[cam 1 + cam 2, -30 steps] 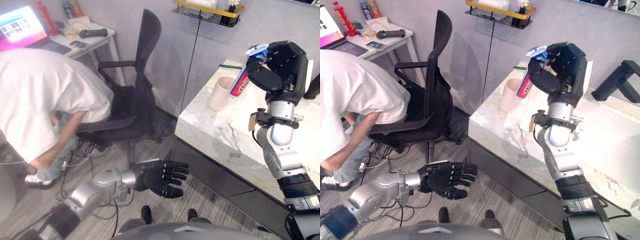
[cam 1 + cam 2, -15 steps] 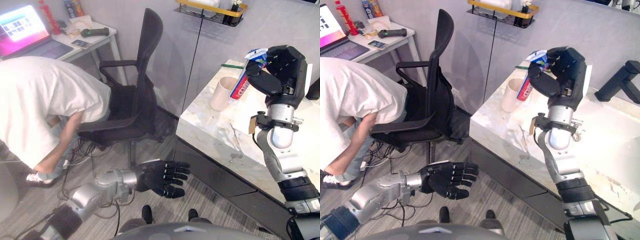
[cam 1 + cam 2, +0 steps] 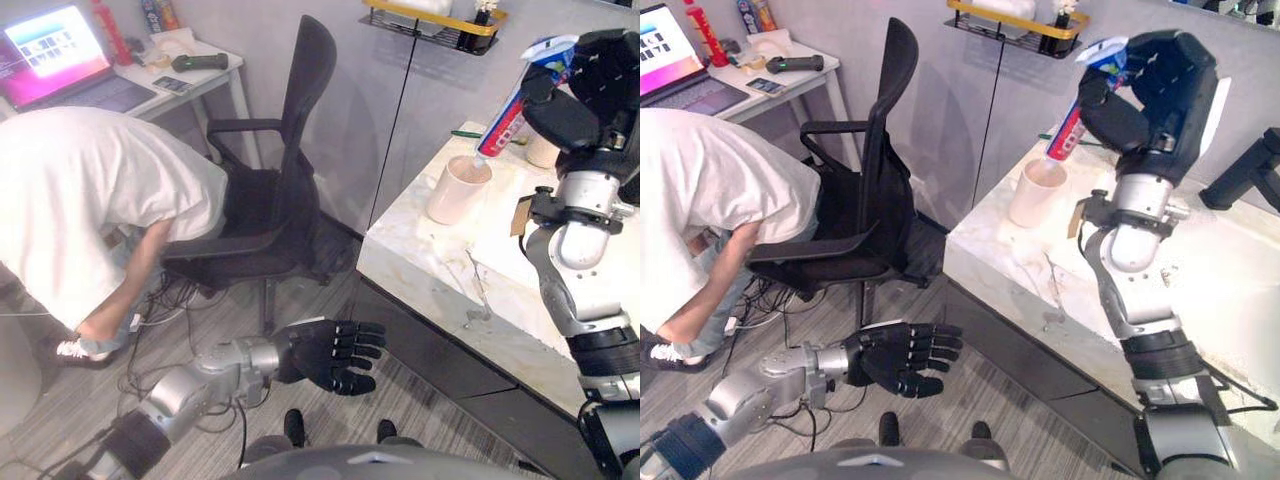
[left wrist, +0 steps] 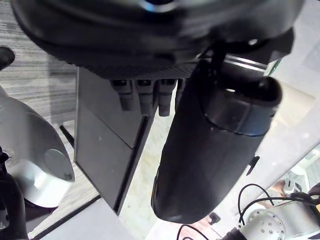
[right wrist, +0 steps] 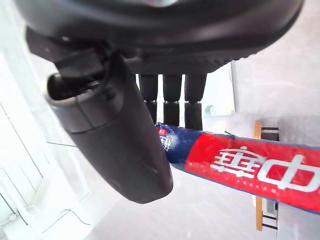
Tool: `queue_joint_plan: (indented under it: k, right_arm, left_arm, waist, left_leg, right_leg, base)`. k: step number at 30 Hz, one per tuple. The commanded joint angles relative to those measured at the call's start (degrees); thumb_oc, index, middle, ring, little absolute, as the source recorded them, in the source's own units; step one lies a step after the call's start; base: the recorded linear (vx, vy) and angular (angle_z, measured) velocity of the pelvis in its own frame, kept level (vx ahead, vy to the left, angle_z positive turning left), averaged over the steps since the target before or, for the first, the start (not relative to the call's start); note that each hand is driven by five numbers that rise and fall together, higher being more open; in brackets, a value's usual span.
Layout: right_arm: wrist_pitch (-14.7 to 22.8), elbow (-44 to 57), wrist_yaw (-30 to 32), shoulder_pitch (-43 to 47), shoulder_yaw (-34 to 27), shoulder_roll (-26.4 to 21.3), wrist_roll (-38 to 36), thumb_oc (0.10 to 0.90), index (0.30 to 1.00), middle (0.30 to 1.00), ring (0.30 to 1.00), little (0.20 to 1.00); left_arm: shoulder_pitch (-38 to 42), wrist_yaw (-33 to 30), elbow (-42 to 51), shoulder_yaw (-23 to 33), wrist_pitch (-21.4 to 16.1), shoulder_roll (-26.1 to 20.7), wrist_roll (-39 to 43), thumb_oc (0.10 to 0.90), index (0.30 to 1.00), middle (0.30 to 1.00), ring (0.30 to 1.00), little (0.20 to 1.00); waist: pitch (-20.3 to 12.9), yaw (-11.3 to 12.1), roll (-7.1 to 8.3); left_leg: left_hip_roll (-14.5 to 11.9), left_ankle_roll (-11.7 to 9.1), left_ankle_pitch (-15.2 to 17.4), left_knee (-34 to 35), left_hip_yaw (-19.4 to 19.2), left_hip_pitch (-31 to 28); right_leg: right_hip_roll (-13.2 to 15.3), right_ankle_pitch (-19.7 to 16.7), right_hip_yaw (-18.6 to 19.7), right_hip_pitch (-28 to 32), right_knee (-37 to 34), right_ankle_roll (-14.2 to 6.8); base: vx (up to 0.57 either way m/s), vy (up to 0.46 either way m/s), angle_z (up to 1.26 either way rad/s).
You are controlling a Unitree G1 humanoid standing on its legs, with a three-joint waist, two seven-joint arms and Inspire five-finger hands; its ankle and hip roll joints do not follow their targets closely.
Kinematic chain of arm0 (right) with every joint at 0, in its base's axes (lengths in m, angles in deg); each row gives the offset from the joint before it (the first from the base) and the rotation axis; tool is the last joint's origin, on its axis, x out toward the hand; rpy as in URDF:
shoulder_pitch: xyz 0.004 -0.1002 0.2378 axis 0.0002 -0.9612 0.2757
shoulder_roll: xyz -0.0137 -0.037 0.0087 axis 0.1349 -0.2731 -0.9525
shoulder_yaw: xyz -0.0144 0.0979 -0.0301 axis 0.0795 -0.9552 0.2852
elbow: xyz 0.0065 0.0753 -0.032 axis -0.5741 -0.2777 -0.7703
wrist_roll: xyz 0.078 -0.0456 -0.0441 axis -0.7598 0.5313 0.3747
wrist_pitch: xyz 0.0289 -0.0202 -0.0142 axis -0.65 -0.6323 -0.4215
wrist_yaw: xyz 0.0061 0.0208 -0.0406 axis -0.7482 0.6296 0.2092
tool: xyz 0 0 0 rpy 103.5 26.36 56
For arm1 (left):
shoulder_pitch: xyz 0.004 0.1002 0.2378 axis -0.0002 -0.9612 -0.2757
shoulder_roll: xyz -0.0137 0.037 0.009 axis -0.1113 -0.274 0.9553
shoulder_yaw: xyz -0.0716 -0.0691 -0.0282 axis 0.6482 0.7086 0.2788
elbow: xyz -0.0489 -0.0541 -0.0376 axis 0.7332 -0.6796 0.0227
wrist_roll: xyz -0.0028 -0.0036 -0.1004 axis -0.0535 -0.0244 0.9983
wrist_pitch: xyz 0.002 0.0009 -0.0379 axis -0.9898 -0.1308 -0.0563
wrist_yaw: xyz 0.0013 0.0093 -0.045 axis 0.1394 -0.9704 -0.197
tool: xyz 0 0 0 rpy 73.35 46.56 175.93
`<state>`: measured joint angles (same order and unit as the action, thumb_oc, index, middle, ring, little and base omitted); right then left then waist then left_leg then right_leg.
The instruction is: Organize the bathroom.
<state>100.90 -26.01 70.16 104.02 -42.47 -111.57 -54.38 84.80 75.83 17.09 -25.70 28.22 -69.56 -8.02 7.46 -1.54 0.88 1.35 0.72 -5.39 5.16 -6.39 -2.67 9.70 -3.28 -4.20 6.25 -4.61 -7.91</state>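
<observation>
Pale marble counter (image 3: pixel 440 265) on the right, grey wall behind w/ a black-and-yellow wire shelf (image 3: pixel 428 22). Right hand (image 3: pixel 590 85) is raised above the counter, fingers and thumb curled round a red-and-blue toothpaste tube (image 3: pixel 512 105) — tube tilted, its lower end dipping into the mouth of a cream cup (image 3: pixel 455 191) standing near the counter's edge. Left hand (image 3: pixel 330 354) hangs low over the grey striped floor (image 3: pixel 400 400), fingers straight, holding nothing. Black office chair (image 3: pixel 275 180) near the counter; in it a person in a white shirt (image 3: pixel 90 190) bends over. Laptop (image 3: pixel 65 55) glows on a small white desk (image 3: pixel 215 70) — far left.
</observation>
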Motion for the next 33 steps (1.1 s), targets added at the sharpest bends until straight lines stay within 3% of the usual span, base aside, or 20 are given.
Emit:
queue_joint_plan:
  k: [1, 16, 33]
  right_arm:
    - [7.2, -0.1, 0.5, 10.0, -5.9, -7.7, 1.5, 0.400, 0.300, 0.300, 0.300, 0.300]
    - [7.1, -5.0, -0.7, 7.7, -5.6, -8.2, 1.6, 0.400, 0.300, 0.300, 0.300, 0.300]
    - [3.9, -4.9, -0.6, 4.8, -3.5, -3.4, 1.4, 0.400, 0.300, 0.300, 0.300, 0.300]
  left_arm:
    - [0.5, 3.1, 2.6, -0.1, -1.9, 2.3, 2.2, 0.800, 0.900, 0.900, 0.900, 0.900]
    - [-1.5, 3.8, 3.4, 0.0, -0.6, 1.3, 1.9, 0.800, 0.900, 0.900, 0.900, 0.900]
    - [-4.7, 4.1, 4.9, 1.0, 0.3, -0.5, 1.9, 0.800, 0.900, 0.900, 0.900, 0.900]
  waist:
    - [-5.4, 2.1, 0.61]
    - [-5.4, 2.6, 0.34]
    - [-4.1, 3.3, -0.59]
  left_leg:
    - [1.9, 2.6, 6.3, -0.3, 0.5, -4.4]
    - [1.1, 1.9, 5.8, -0.2, 0.8, -4.3]
    - [0.0, 1.0, 5.0, -0.2, 0.7, -3.6]
  right_leg:
    - [-5.5, -2.2, -3.4, -2.7, 0.3, 1.6]
    - [-6.6, -1.4, -4.2, -1.7, -0.2, 2.3]
    - [-7.1, -0.9, -5.6, -1.4, -0.4, 2.9]
  base:
    - [0.05, -0.023, 0.03]
    - [0.06, -0.063, 0.01]
    - [0.05, -0.071, 0.04]
